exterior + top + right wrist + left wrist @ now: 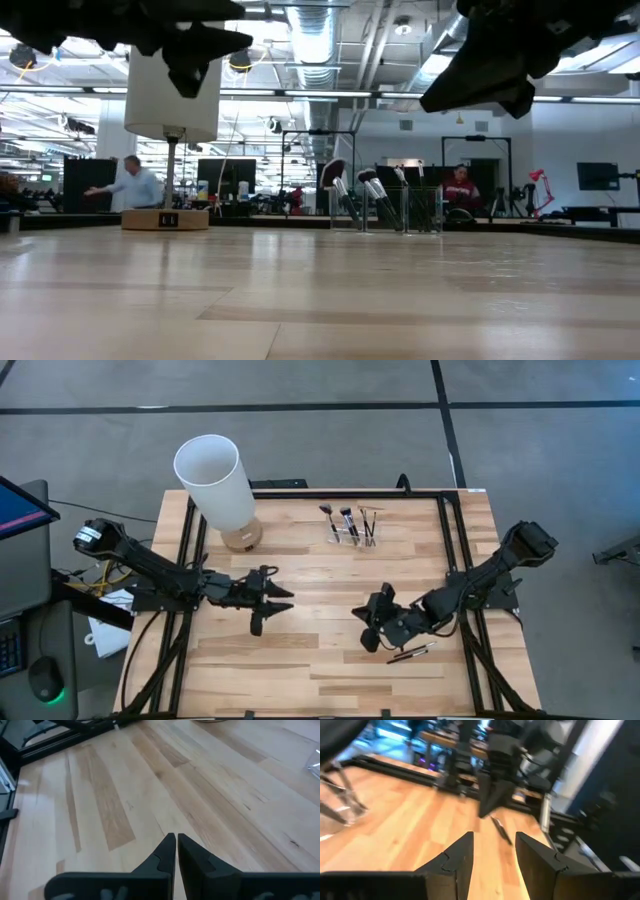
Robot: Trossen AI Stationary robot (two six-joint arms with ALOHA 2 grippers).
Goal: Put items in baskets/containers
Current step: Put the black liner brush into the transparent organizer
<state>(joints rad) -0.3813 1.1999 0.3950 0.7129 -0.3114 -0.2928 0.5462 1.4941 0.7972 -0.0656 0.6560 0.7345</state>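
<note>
Where the table [300,670] meets its far edge, the clear holder [352,532] stands, right of the white cylinder [215,480] on its wooden base [241,537].

- Holder: several brushes [347,520] stand upright in it, heads up; in the low view the holder [385,210] shows dark and pale tips above its rim.
- Loose brushes: a dark pair [410,652] lies flat on the wood near the front right, just beside the right gripper.
- Left gripper [282,600]: at mid-table on the left half, raised off the wood, fingers [455,857] spread, nothing between them. Its wrist view looks across to the right arm and a loose brush [501,830].
- Right gripper [367,630]: right of centre, above bare wood, fingers [162,852] pressed together and empty.
- Background: two people beyond the table in the low view.
</note>
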